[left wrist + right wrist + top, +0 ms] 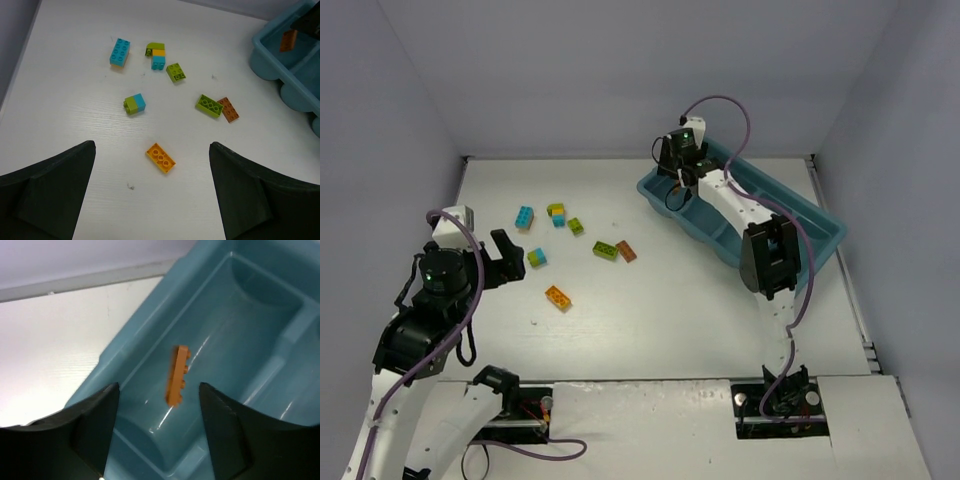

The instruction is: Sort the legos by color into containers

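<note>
Thin brown-orange studded plastic brick (177,375) is being shown on edge between the parted fingers of the right hand (159,390), over the tray's end compartment.

The right arm is being held stretched across the bench to the far-left end of the long teal-blue plastic tray (825,222), with its hand pointed down into that end compartment. Only the brown-orange brick is being seen in that compartment, and whether it is resting on the floor cannot be told. The right hand's jaws are being held partly open, and the brick is being touched by neither finger. The left arm is being held bent at the near left, its left hand (512,258) spread wide and gripping nothing, above a yellow-orange brick (160,158). A cyan brick (120,51), a lime green brick (209,105) and other bricks are being left loose on the bench.
</note>
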{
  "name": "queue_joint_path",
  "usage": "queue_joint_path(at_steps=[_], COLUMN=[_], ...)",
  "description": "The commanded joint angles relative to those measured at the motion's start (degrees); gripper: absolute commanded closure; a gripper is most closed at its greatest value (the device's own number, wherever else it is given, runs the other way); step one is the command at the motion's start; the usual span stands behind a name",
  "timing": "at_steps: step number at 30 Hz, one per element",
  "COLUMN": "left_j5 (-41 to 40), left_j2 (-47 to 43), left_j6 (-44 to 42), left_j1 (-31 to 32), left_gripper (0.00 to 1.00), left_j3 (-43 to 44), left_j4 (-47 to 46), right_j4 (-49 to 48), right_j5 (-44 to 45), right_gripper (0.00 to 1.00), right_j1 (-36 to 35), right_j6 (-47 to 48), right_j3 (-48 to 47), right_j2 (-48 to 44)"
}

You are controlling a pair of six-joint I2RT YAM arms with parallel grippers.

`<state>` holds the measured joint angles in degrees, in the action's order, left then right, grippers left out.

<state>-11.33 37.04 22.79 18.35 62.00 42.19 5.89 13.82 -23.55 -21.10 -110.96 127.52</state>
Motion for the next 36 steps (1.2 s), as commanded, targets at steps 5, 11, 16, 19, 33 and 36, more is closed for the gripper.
queue_joint_path(at_steps=[5, 11, 16, 19, 33, 36], left_j5=[0.61, 0.87, 0.70, 0.79, 1.66, 1.58], left_j2=[0.14, 0.93, 1.55, 1.81, 2.95, 2.60], left_j6=[0.59, -0.20, -1.52, -1.78, -1.78, -1.78], left_j1=[-0.24, -0.24, -0.24, -0.24, -0.24, -0.24], left_gripper=[0.11, 0.11, 0.11, 0.11, 0.11, 0.11], left_j3=[0.23, 0.93, 1.02, 1.11, 1.37, 1.46], left_j4=[-0.80, -1.15, -1.33, -1.41, -1.50, -0.89], right_j4=[-3.08, -4.04, -4.13, -4.13, -7.64, -8.35], right_j5=[-2.22, -15.93, -18.56, -18.75, -20.59, -19.63], right_gripper=[0.31, 0.38, 0.39, 0.33, 0.30, 0.30], right_j1=[0.35, -4.11, -11.24, -12.66, -18.81, -18.99], right_j6=[3.87, 15.44, 20.58, 20.31, 19.43, 19.17], right_j3=[-2.78, 7.30, 19.71, 26.92, 34.85, 33.35], right_j2=[-5.61, -14.04, -22.49, -24.87, -15.30, -12.39])
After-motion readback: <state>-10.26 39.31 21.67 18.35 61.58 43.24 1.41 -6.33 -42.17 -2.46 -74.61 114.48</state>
